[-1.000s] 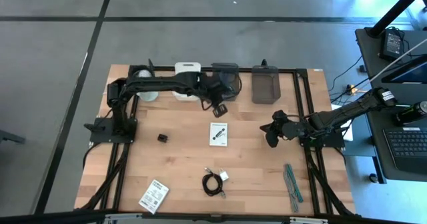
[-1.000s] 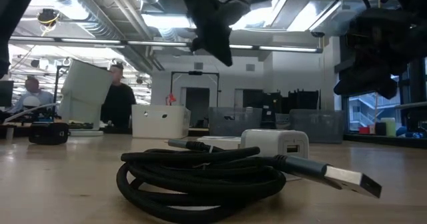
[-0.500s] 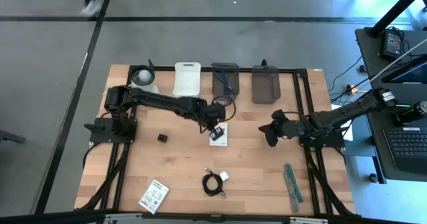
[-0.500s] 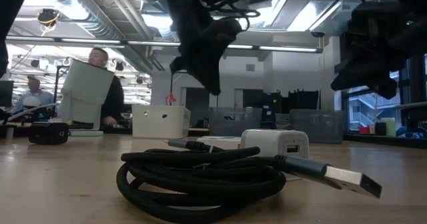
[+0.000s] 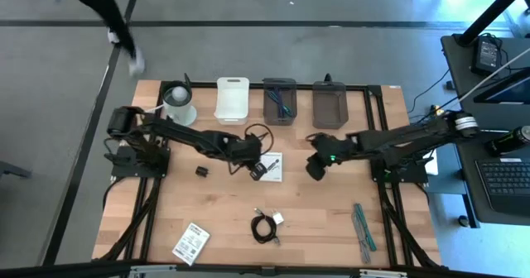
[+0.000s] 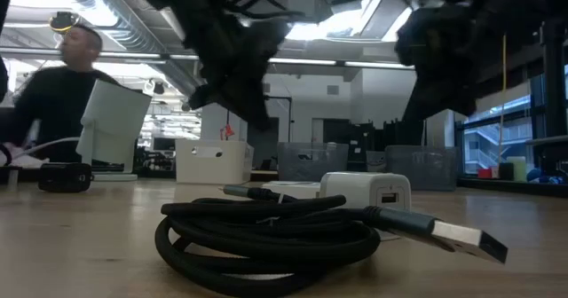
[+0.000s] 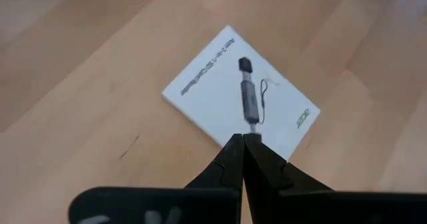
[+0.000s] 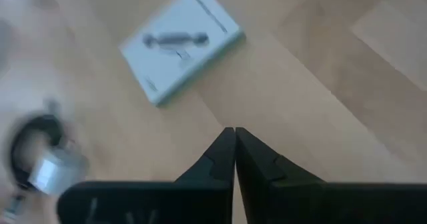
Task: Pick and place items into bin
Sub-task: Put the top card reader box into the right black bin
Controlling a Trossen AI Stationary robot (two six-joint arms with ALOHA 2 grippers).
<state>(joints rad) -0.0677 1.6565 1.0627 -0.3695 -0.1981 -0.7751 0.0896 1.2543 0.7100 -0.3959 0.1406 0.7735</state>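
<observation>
Converging on mid-worktop (image 5: 224, 203), both arms have been brought in within the last second. The left gripper (image 5: 258, 169), jaws pressed together and empty, now hangs over the white card (image 5: 273, 167); the right gripper (image 5: 315, 167), likewise closed, sits just beside. Pickup judged imminent.

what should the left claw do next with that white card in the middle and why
Probably open its fingers and ease down over the white card. The left claw hangs just above the card's near edge with its fingers shut, gripping nothing, so it cannot grasp as it stands. The right claw waits shut beside the card.
</observation>
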